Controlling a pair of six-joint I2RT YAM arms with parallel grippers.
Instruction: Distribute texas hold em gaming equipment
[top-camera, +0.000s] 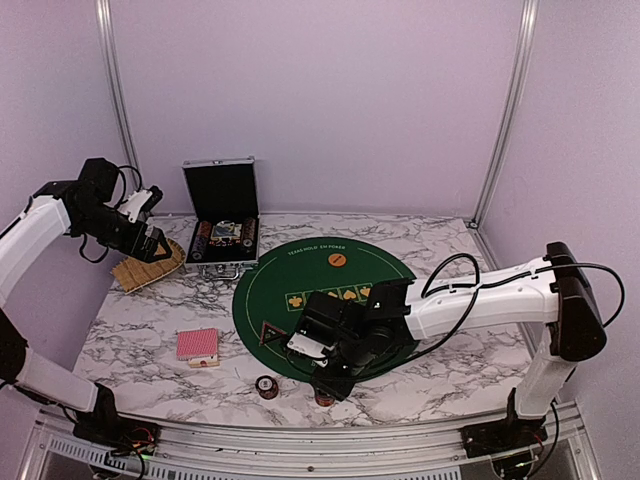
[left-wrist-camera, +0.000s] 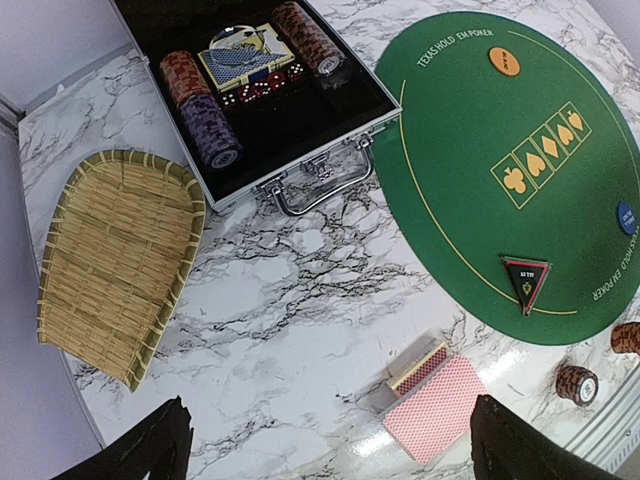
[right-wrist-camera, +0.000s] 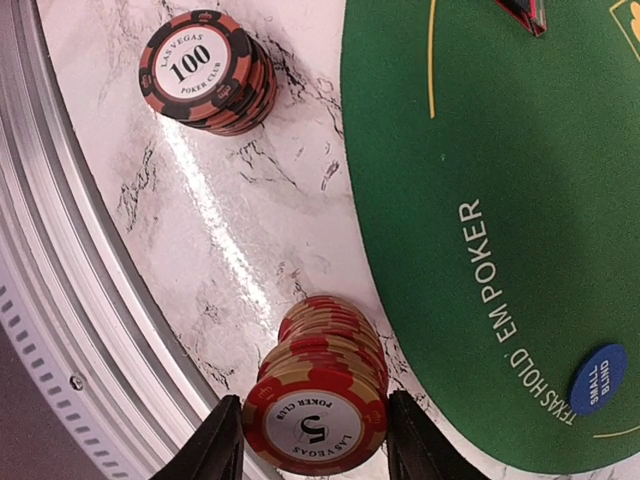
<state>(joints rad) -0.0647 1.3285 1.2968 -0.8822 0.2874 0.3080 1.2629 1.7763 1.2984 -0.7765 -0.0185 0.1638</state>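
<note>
Right claw has its two fingers set against opposite sides of the stack of 5 chips, gripping it on the bare table just off the near edge of the green mat. Beside it, farther left along that same near edge, stands the stack of 100 chips.

On the mat lie three marker buttons: one blue button near its near rim, one black triangular button at its left side, and one orange button towards its far rim. One pile of red-backed cards lies on the table left of the mat.

White marble-patterned tabletop, pale lilac walls, and metal frame posts in the far corners. One open silver case sits beyond the mat's left side, with one woven tray further left.

From its base on the right, the right arm reaches left across the mat's near part, wrist tipped down. Left claw hangs raised over the woven tray, fingers spread wide and empty.
</note>
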